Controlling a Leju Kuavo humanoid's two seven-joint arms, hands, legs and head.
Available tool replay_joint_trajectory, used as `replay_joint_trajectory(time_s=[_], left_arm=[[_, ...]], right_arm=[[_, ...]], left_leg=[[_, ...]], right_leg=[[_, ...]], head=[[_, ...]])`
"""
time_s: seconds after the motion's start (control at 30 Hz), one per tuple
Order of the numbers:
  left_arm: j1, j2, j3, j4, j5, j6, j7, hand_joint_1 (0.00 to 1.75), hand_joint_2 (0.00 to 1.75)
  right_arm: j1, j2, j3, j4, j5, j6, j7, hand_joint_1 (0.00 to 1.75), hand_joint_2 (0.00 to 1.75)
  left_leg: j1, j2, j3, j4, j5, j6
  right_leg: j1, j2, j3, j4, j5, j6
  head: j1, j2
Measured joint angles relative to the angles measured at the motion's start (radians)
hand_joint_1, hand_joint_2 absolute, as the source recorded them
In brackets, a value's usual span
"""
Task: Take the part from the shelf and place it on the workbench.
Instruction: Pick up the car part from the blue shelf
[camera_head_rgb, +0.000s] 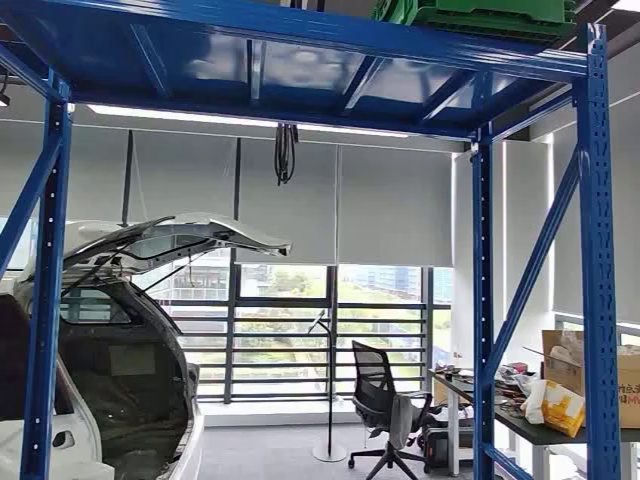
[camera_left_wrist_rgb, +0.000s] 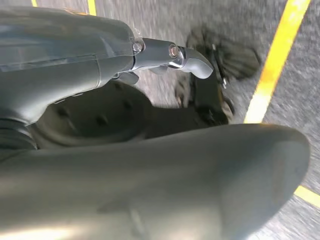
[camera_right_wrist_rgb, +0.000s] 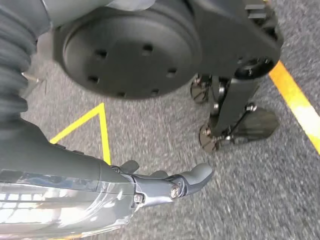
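- Left of the head view: a white car (camera_head_rgb: 113, 330) with its smooth, curved hatch raised, dark lining inside.
- A blue shelf (camera_head_rgb: 483, 300) of perforated steel posts and diagonal braces frames the view; its glossy deck spans the top.
- Upper right: a ribbed green crate (camera_head_rgb: 483, 14) rests on that deck. Which item is the part I cannot tell.
- Lower centre: a black mesh office chair (camera_head_rgb: 381, 405).
- Lower right: a dark-topped table (camera_head_rgb: 528, 428) bearing cardboard boxes (camera_head_rgb: 596, 370).
- Left hand (camera_left_wrist_rgb: 166, 55), grey and smooth, hangs above coarse grey carpet with yellow lines (camera_left_wrist_rgb: 275, 60); fingers extended, nothing held.
- Right hand (camera_right_wrist_rgb: 166, 185) likewise loose, fingers extended, above the carpet.
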Motion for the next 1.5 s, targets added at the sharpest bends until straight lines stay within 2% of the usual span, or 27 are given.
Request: replay_joint_trajectory(time_s=[0.07,0.17,0.2,0.27,0.3,0.33,0.4,0.47,0.6,0.8,1.5], left_arm=[[0.01,0.008,-0.032,-0.006,0.0,0.0,0.0,0.0,1.75],[0.04,0.031,-0.127,-0.024,0.0,0.0,0.0,0.0,1.75],[0.05,0.038,-0.157,-0.03,0.0,0.001,0.0,0.0,1.31],[0.069,0.052,-0.215,-0.041,0.0,0.001,0.0,0.0,0.44],[0.077,0.058,-0.243,-0.047,0.0,0.001,0.0,0.0,0.44],[0.086,0.064,-0.27,-0.052,0.0,0.001,0.0,0.0,0.87],[0.103,0.076,-0.326,-0.064,0.0,0.001,0.0,0.0,1.75],[0.119,0.088,-0.377,-0.074,0.0,0.001,0.0,0.0,1.75],[0.136,0.101,-0.44,-0.086,0.0,0.001,0.001,0.0,1.75],[0.144,0.108,-0.48,-0.091,0.0,0.001,0.001,0.0,1.75],[0.148,0.113,-0.503,-0.098,0.0,0.001,0.001,0.0,1.75]], right_arm=[[0.007,-0.006,0.011,-0.007,0.0,0.0,0.0,0.0,1.75],[0.029,-0.022,0.045,-0.028,0.0,0.0,0.0,0.0,0.44],[0.036,-0.028,0.055,-0.035,0.0,0.0,0.0,0.0,0.0],[0.049,-0.038,0.075,-0.048,0.0,0.0,0.0,0.0,0.0],[0.055,-0.043,0.085,-0.054,0.0,0.0,0.0,0.0,0.0],[0.06,-0.047,0.095,-0.06,0.0,0.0,0.0,0.0,0.0],[0.072,-0.057,0.115,-0.073,0.0,0.0,0.0,0.0,0.87],[0.083,-0.065,0.132,-0.084,0.0,0.0,0.0,0.0,1.75],[0.094,-0.075,0.154,-0.097,0.0,0.0,0.0,0.0,1.75],[0.1,-0.08,0.171,-0.107,0.0,0.0,0.0,0.0,1.75],[0.105,-0.084,0.178,-0.115,0.0,0.0,0.0,0.0,1.75]], left_leg=[[0.0,0.0,0.0,0.0,0.0,0.0],[0.0,0.0,0.0,0.0,0.0,0.0],[0.0,0.0,0.0,0.0,0.0,0.0],[0.0,0.0,0.0,0.0,0.0,0.0],[0.0,0.0,0.0,0.0,0.0,0.0],[0.0,0.0,0.0,0.0,0.0,0.0],[0.0,0.0,0.0,0.0,0.0,0.0],[0.0,0.0,0.0,0.0,0.0,0.0],[0.0,0.0,0.0,0.0,0.0,0.0],[0.0,0.0,0.0,0.0,0.0,0.0],[0.0,0.0,0.0,0.0,0.0,0.0]], right_leg=[[0.0,0.0,0.0,0.0,0.0,0.0],[0.0,0.0,0.0,0.0,0.0,0.0],[0.0,0.0,0.0,0.0,0.0,0.0],[0.0,0.0,0.0,0.0,0.0,0.0],[0.0,0.0,0.0,0.0,0.0,0.0],[0.0,0.0,0.0,0.0,0.0,0.0],[0.0,0.0,0.0,0.0,0.0,0.0],[0.0,0.0,0.0,0.0,0.0,0.0],[0.0,0.0,0.0,0.0,0.0,0.0],[0.0,0.0,0.0,0.0,0.0,0.0],[0.0,0.0,0.0,0.0,0.0,0.0]], head=[[0.0,0.0],[0.0,0.0],[0.0,0.0],[0.0,0.0],[0.0,0.0],[0.0,0.0],[0.0,0.0],[0.0,0.0],[0.0,0.0],[0.0,0.0],[0.0,0.0]])
